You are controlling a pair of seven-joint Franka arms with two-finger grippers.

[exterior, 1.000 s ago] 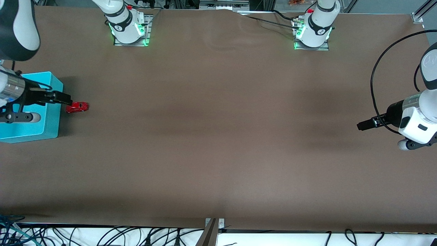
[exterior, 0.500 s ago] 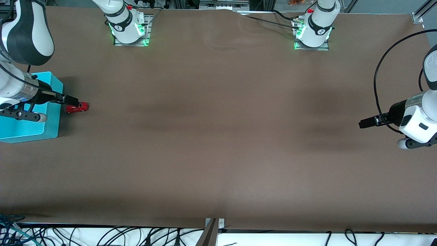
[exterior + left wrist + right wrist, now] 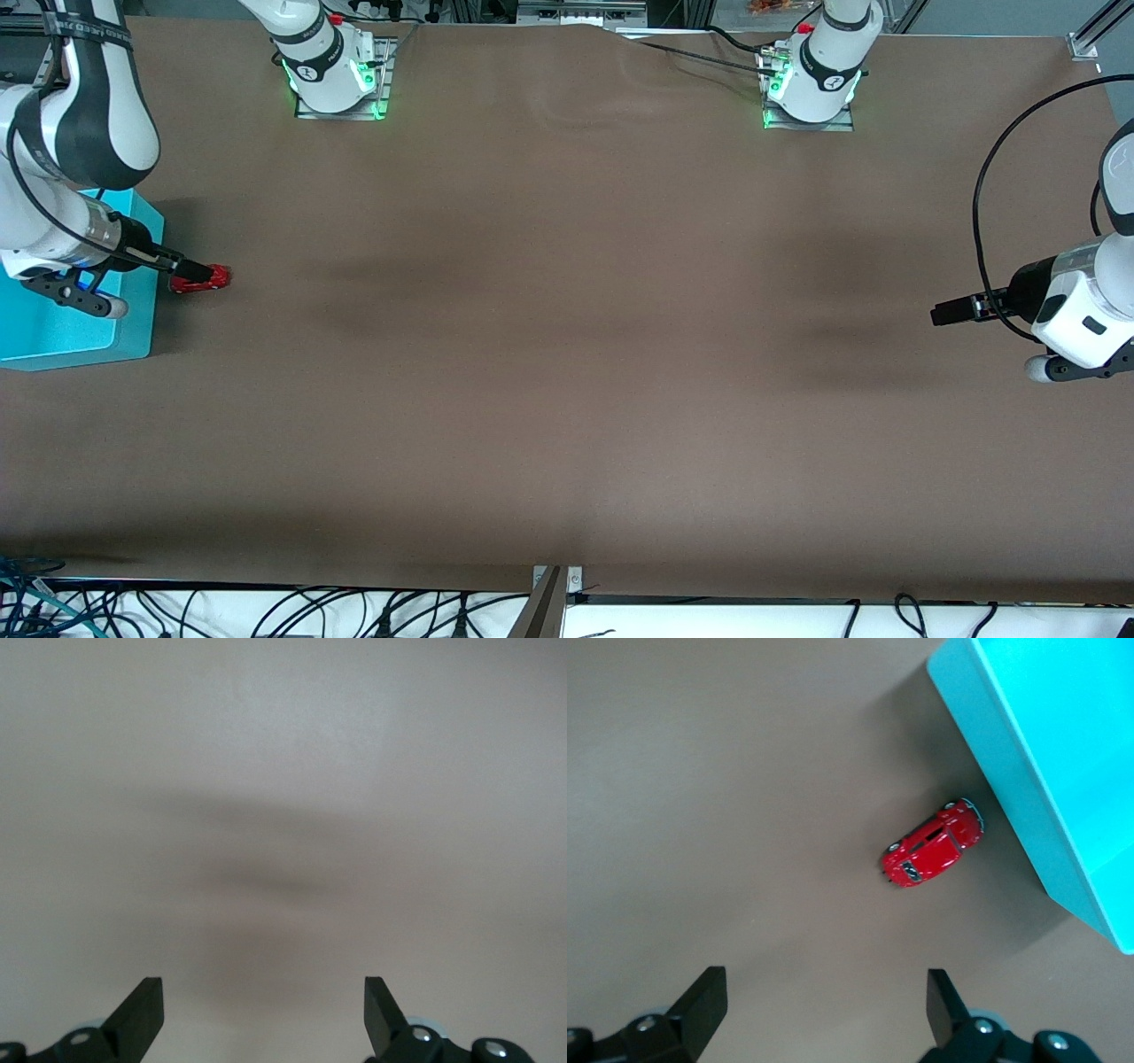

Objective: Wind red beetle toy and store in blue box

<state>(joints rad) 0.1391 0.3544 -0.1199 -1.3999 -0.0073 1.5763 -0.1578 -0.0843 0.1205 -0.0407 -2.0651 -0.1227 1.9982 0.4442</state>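
We hold our right gripper (image 3: 197, 268) spread open over the tiny glossy red beetle toy (image 3: 202, 279) just beside the light cyan-blue rectangular plastic box (image 3: 71, 330) at the right arm's end of the brown worktop (image 3: 567, 354), while our left gripper (image 3: 941, 315) waits open above its own end.

I'm looking down at a robotics lab bench: a wide table (image 3: 567, 354) under a plain brown cover, two white arm bases (image 3: 330, 66) bolted to metal plates with green status lights glowing. Loose black cables (image 3: 266, 611) tangle along the table's near edge, and aluminium framing (image 3: 1094, 31) shows at the corner.
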